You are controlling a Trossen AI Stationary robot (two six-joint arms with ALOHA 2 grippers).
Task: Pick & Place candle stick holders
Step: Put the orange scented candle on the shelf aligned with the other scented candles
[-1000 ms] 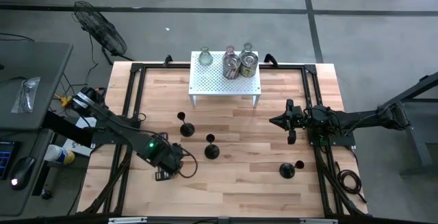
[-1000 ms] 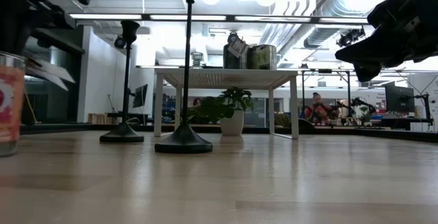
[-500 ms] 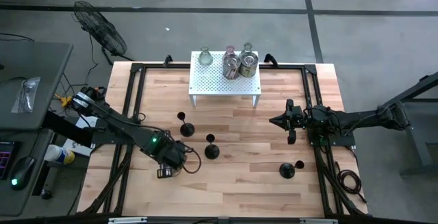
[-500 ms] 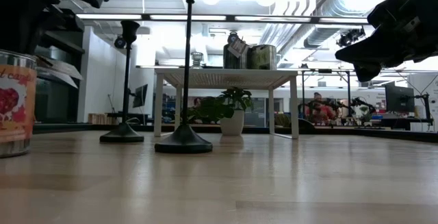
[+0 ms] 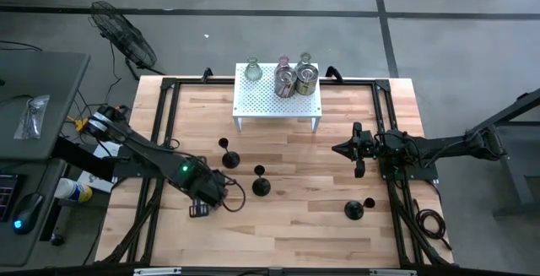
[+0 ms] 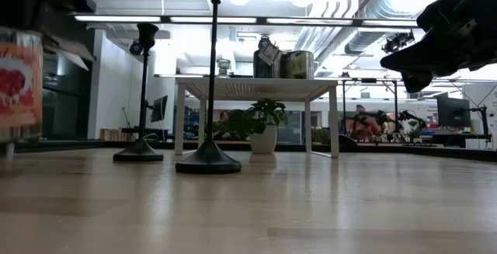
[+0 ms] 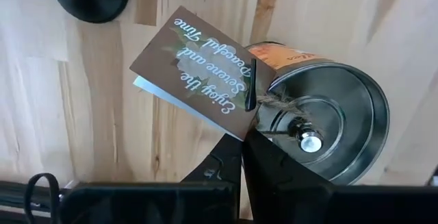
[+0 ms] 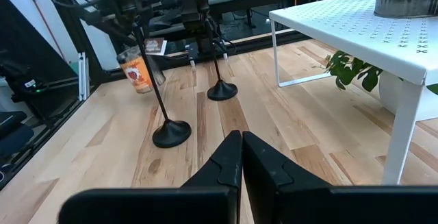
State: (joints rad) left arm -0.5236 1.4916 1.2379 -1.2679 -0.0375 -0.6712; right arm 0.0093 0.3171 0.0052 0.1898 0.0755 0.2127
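Tabletop (image 5: 287,217): light wood planks inside a black frame.

Rack (image 5: 278,103): white, perforated, standing at the far middle edge. Two silvery tins (image 5: 296,81) and two glass holders (image 5: 253,71) are sitting on it, along with a pinkish one (image 5: 283,62).

Left arm is reaching over the near-left part of the tabletop. Left gripper (image 7: 244,114) is holding a silvery tin with an orange label (image 7: 321,125); fingers are clamped on the twine at its lid, where a brown card tag (image 7: 195,70) is hanging. In the low view the tin (image 6: 19,83) is hanging clear of the wood.

Right arm is waiting over the right side. Right gripper (image 8: 241,148) is hovering above the wood with fingers pressed together, holding nothing.

Black holders: two (image 5: 229,155) (image 5: 261,184) are standing upright near the middle, just right of the left gripper. A third (image 5: 358,208) is standing upright near the right edge, in front of the right gripper.
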